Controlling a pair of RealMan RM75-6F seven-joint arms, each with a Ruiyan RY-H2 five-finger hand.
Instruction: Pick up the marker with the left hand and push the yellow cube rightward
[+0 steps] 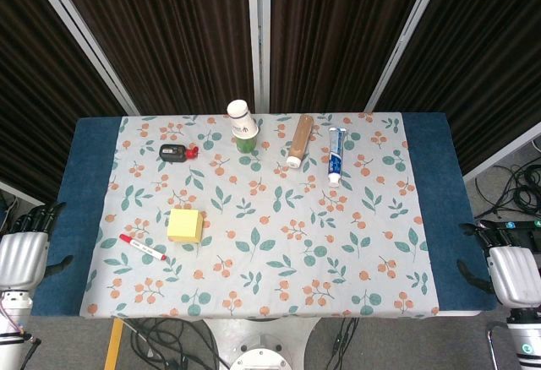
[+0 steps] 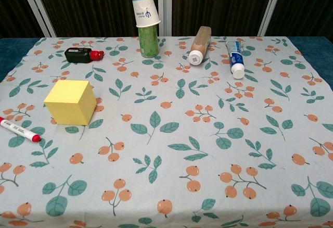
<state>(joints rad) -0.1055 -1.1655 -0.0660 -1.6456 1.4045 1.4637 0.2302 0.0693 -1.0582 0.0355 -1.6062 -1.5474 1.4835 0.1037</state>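
Note:
The white marker (image 1: 142, 247) with a red cap lies flat on the floral cloth near the front left, its red end pointing to the far left. In the chest view the marker (image 2: 20, 130) is cut off by the left edge. The yellow cube (image 1: 186, 225) sits just behind and to the right of it, a small gap apart; the cube (image 2: 71, 102) shows clearly in the chest view. My left hand (image 1: 24, 252) hangs off the table's left edge, open and holding nothing. My right hand (image 1: 511, 269) hangs off the right edge, also open and holding nothing. Neither hand shows in the chest view.
At the back stand a green can with a paper cup upside down on top (image 1: 243, 125), a black bottle with a red cap (image 1: 176, 152), a brown bottle lying down (image 1: 298, 139) and a toothpaste tube (image 1: 336, 155). The blue table (image 1: 89, 184) borders the cloth.

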